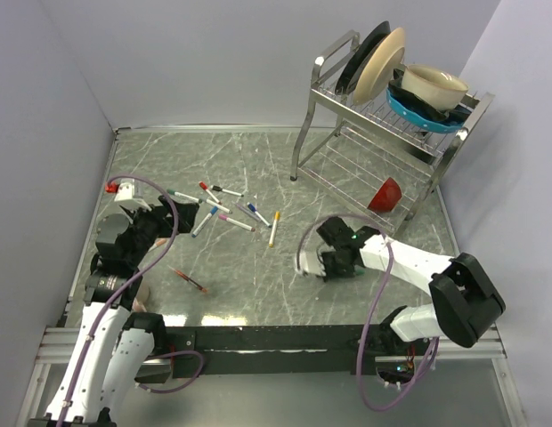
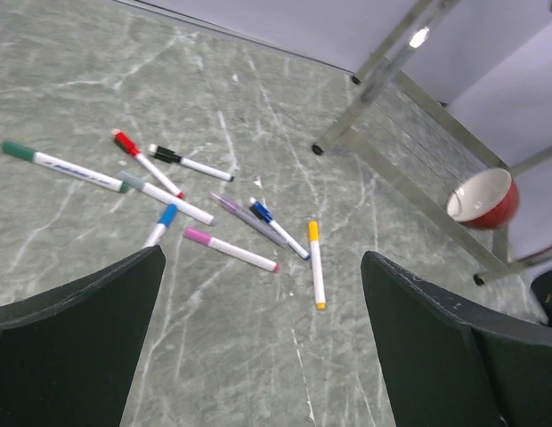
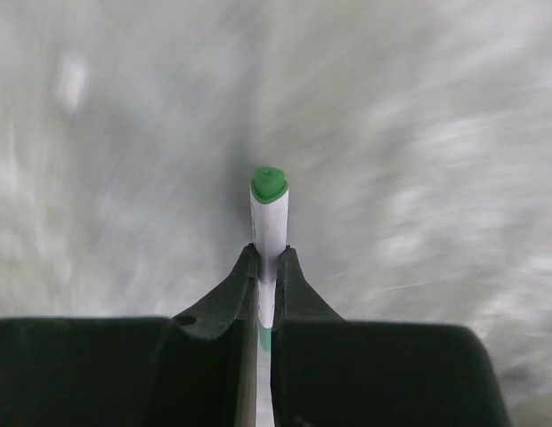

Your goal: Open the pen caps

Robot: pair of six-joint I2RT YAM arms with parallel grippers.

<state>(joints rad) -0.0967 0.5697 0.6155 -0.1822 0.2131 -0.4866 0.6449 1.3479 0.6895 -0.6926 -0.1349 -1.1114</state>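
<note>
Pinned for uncapping: the right gripper clenches a green marker, centre frame.
The left gripper hangs wide open over the other markers, scattered across the left-centre of its view. The step likely goes best with a firm hold on the marker's white barrel, the free claw pinching only the coloured cap and pulling straight along the barrel's axis, without bending it sideways.
</note>
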